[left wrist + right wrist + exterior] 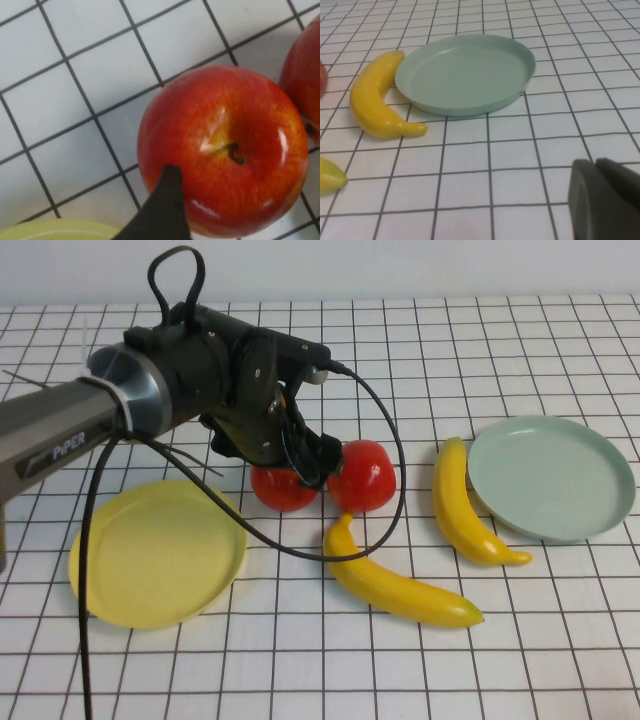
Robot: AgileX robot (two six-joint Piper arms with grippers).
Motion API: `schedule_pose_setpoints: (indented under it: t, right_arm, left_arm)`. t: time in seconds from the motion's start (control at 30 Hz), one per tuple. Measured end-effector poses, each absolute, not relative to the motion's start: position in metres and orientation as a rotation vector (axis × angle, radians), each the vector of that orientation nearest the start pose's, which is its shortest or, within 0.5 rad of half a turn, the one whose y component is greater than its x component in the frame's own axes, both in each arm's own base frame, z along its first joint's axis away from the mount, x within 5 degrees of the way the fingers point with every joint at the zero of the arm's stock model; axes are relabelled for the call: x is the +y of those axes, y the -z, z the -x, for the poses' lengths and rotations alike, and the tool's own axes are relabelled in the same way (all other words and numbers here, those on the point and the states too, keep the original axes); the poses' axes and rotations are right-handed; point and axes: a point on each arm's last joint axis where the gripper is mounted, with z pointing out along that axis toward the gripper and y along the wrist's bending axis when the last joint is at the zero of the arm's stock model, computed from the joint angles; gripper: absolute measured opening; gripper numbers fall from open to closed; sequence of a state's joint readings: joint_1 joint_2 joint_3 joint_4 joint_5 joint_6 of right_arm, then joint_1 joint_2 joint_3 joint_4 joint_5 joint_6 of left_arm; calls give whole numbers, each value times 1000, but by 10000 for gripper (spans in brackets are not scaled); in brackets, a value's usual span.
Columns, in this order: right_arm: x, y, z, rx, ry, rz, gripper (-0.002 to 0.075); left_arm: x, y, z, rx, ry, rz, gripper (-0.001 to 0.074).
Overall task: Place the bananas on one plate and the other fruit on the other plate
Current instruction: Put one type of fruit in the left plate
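Observation:
Two red apples lie side by side mid-table, the left apple [283, 490] and the right apple [364, 476]. My left gripper [302, 462] is open and low over the left apple [225, 145], with one finger [165, 210] beside it; the other finger is out of view. The right apple [306, 75] sits close by. One banana [398, 585] lies in front of the apples. The other banana [462, 505] lies against the pale green plate [555, 480], which is empty. The yellow plate [155, 552] is empty at the left. My right gripper [596, 167] is shut and empty, near the green plate [465, 75].
The left arm's black cable [385, 470] loops down over the table between the apples and the yellow plate. The white gridded tabletop [300, 660] is bare along the front. The right wrist view shows the banana against the green plate and the tip of the other banana [330, 175].

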State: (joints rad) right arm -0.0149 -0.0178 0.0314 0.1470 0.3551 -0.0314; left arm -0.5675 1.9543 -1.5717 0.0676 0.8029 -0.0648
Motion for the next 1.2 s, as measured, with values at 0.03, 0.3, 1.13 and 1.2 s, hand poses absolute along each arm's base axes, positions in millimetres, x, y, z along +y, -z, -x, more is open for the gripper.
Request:
schedule_pose_setpoints:
  t: [0.03, 0.3, 1.13, 1.2]
  right_arm:
    - [4, -172, -53, 1848, -111, -77, -14]
    - [4, -172, -53, 1848, -111, -77, -15]
    - [4, -172, -53, 1848, -111, -77, -15]
    - [4, -172, -53, 1848, -111, -77, -15]
  left_arm:
    - [-228, -237, -366, 2568, 124, -710, 668]
    - [-224, -230, -374, 2548, 104, -703, 668]
    - [-211, -270, -367, 2456, 39, -707, 577]
    - [-201, -298, -355, 2437, 25, -675, 577]
